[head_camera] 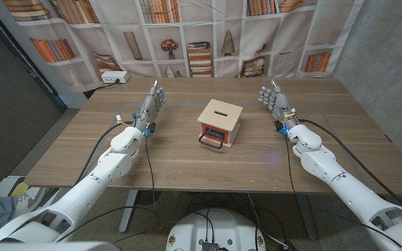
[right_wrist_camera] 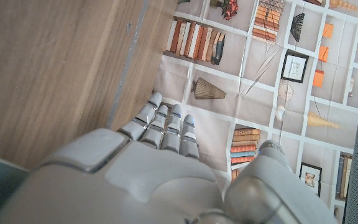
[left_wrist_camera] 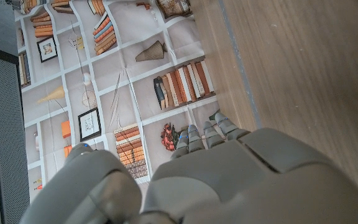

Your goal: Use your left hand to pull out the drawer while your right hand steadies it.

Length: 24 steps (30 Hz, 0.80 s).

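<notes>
My left hand [head_camera: 153,104] and right hand [head_camera: 276,103], fingers spread and empty, flank the drawer box [head_camera: 220,123] mid-tabletop [head_camera: 82,150], ready to steady and pull.

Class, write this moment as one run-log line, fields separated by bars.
phase: before contact | left hand: open, left of drawer box | right hand: open, right of it | drawer: closed

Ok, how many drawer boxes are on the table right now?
1: the box sits mid-table between the left hand and right hand, its black handle facing the robot. Neither hand touches it.
</notes>
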Available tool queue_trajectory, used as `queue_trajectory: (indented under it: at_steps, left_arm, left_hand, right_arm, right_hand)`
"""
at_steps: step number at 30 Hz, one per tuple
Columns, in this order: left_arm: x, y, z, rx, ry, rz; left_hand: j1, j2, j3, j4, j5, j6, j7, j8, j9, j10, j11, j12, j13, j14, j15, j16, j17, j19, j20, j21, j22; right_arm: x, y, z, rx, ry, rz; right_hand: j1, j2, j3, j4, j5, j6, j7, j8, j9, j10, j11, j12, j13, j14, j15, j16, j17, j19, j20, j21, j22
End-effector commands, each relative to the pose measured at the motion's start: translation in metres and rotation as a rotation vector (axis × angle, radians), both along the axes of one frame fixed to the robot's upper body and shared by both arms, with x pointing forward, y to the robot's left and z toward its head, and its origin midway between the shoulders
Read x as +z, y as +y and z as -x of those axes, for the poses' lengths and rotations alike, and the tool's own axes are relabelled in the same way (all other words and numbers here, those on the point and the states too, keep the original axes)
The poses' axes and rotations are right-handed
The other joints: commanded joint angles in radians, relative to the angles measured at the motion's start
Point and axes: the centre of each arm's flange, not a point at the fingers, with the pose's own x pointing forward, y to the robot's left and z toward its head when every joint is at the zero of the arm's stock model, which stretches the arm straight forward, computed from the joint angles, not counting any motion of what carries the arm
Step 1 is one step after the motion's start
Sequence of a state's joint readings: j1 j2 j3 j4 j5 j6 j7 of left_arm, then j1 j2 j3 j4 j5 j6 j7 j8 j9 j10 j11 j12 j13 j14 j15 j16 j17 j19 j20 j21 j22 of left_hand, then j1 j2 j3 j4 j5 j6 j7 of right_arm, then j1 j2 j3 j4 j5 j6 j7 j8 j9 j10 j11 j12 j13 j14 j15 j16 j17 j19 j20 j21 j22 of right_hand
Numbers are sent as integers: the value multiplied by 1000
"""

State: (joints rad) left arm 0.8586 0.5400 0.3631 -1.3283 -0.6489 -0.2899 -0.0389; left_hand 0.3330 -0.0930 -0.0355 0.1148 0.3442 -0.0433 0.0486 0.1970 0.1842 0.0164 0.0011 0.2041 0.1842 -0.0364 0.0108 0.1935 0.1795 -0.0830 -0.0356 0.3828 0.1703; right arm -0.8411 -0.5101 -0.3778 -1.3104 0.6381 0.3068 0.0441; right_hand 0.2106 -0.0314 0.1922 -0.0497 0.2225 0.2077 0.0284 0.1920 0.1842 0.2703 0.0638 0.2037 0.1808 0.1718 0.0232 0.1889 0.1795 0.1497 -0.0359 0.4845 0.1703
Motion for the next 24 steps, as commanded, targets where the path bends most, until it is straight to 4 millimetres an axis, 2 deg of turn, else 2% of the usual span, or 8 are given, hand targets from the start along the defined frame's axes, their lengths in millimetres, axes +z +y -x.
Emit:
queue_trajectory:
  at_steps: [1, 5, 7, 9, 18, 24]
  left_arm:
    - [4, 4, 15, -17, -32, -65]
    - [3, 6, 20, -14, -35, -56]
    - [3, 6, 23, -25, -41, -49]
    - [4, 6, 27, -27, -52, -54]
    - [3, 2, 55, -37, -117, -108]
    - [-5, -8, 67, -6, -147, -171]
  left_hand:
    - [10, 3, 1, 6, 7, 5, 11, 7, 1, 14, 1, 10, 5, 0, 0, 6, 4, -5, -24, 3, 2]
    - [16, 9, 3, 4, 9, 10, 12, 8, 1, 18, 3, 10, 5, 7, -1, 8, 4, -2, -24, 0, 2]
    - [21, 14, 4, 2, 10, 14, 11, 10, 1, 25, 0, 13, 5, 11, 2, 9, 4, 1, -22, -1, 3]
    - [25, 18, 6, 1, 11, 20, 11, 12, 2, 28, -2, 13, 5, 14, 1, 10, 4, 4, -22, -2, 3]
    - [45, 37, 14, -5, 13, 38, 9, 16, 2, 45, 0, 17, 5, 32, 0, 13, 4, 20, -22, -6, 3]
    - [103, 89, 43, -25, 15, 64, -6, 19, 2, 82, -14, 24, 5, 72, -14, 18, 3, 54, -25, -13, 4]
  right_arm:
    - [1, 17, 6, 20, -93, 40]
    - [3, 23, 13, -21, -163, 81]
    - [6, 27, 18, -68, -212, 128]
    - [8, 31, 23, -77, -241, 153]
    - [12, 43, 48, -77, -294, 204]
    - [17, 48, 65, -53, -345, 283]
  right_hand:
    - [16, -4, 5, -4, 4, 17, -7, 7, 5, 11, -8, 6, 2, 11, -7, 4, 3, 3, -14, 0, 4]
    - [22, -6, 5, -9, 5, 33, -19, 13, 5, 19, -13, 9, 2, 16, -18, 5, 2, 6, -18, -5, 5]
    - [34, -2, 9, -16, 7, 47, -27, 16, 6, 33, -26, 14, 2, 32, -39, 9, 1, 29, -31, -6, 4]
    - [40, -1, 10, -20, 8, 57, -37, 19, 6, 45, -28, 18, 3, 42, -46, 11, 1, 40, -34, -7, 4]
    - [50, 1, 12, -27, 11, 74, -44, 22, 6, 59, -31, 22, 3, 55, -51, 13, 1, 54, -38, -12, 5]
    - [55, 7, 15, -29, 12, 78, -45, 22, 7, 63, -29, 22, 3, 57, -52, 12, 1, 56, -37, -15, 5]
